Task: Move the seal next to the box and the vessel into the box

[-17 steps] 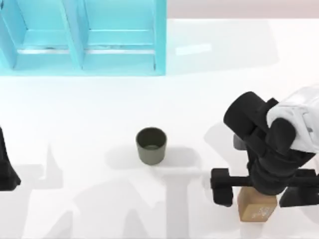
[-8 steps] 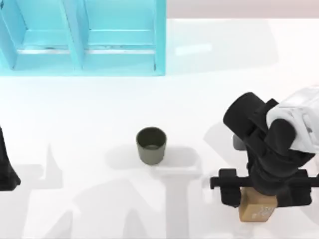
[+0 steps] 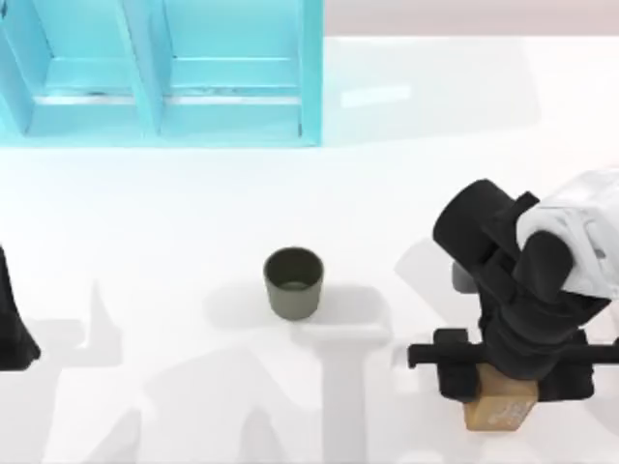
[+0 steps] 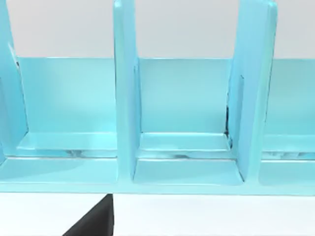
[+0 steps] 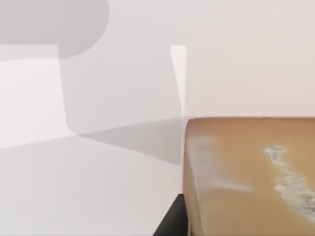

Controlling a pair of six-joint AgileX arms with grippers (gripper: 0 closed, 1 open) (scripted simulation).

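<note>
The right gripper (image 3: 511, 375) hung low over the seal (image 3: 500, 406), a tan wooden block near the counter's right front edge. Its jaws stood against the block's two flanks, closed in to the block's width; whether they already pressed firmly could not be told. In the right wrist view the block (image 5: 251, 177) sat very close under the camera, its faint white mark turned upward, with one dark finger (image 5: 170, 219) at its side.

The vessel (image 3: 293, 282), a dark olive cup, stood upright near the middle of the white counter (image 3: 193, 213), well apart from the block. The turquoise box (image 3: 164, 72), split by partitions into compartments, lay at the far left.

The left gripper (image 3: 12, 319) waited at the counter's left edge, facing the box (image 4: 187, 147); its jaws could not be read.

The chief risk seemed a shallow or off-centre hold: if the jaws caught only the block's upper edges, it could twist or slip out on lifting. The carry leftward would pass near the cup, so a low path might topple it. Setting the block too close might jam it against the box wall.
</note>
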